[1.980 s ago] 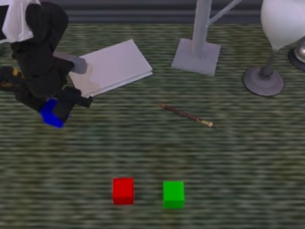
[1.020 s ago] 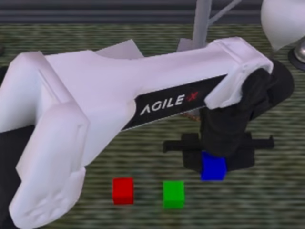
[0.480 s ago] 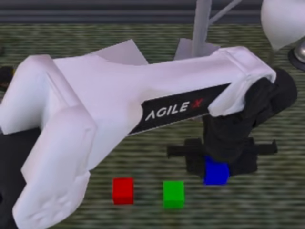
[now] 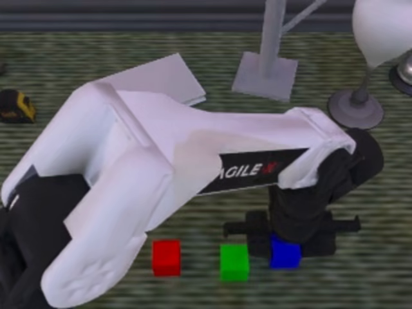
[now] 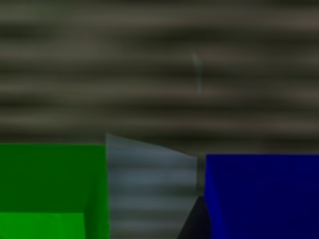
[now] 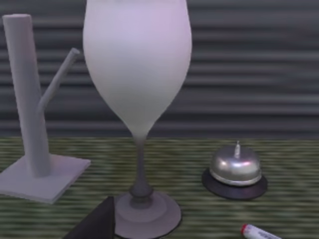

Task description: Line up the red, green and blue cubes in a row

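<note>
Placement of blue cube at end of row

Fingers of the left gripper [image 4: 284, 248] closed on the blue cube [image 4: 285, 252], one to each side, cube held square between them. Top view puts it low over the tabletop [image 4: 373, 270], just to the right of the green cube [image 4: 234, 261]. Left wrist view shows a gripper finger between green cube [image 5: 50, 189] and blue cube [image 5: 261, 196]: apart, not touching. Whether the blue cube is resting on the surface or a shade above it, cannot tell.

Red cube [image 4: 167, 257] sits left of green, a clear gap between them. Blue looks slightly farther back than the other two, and closer to green than green is to red.

Judgement on the step: set down, not drop. Bring the cube fully onto the mat before opening. A small nudge toward the near edge would square it with the row; a little more room on the green side would match the red–green spacing. Open the fingers only wide enough to clear, then lift straight up. The finger on the green side has little room, so any sideways drift risks knocking green out of line.

Right arm parked near the wine glass [image 6: 137, 99], bell [image 6: 235, 169] and stand [image 6: 30, 129]; its fingers cannot be made out.
</note>
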Controlling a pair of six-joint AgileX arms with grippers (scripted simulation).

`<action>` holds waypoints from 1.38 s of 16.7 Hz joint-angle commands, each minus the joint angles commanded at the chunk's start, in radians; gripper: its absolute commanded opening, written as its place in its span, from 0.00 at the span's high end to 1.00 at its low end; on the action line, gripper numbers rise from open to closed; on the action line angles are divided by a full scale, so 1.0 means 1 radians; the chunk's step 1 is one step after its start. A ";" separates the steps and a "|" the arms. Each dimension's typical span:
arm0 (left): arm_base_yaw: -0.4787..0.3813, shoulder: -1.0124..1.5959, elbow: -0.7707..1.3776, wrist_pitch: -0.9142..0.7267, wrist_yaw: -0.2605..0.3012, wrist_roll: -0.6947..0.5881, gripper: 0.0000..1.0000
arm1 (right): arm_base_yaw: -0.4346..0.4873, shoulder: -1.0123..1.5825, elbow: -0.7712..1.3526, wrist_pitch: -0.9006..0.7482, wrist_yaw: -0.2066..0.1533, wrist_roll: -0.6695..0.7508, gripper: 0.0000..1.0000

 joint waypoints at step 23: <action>0.000 0.000 0.000 0.000 0.000 0.000 0.00 | 0.000 0.000 0.000 0.000 0.000 0.000 0.00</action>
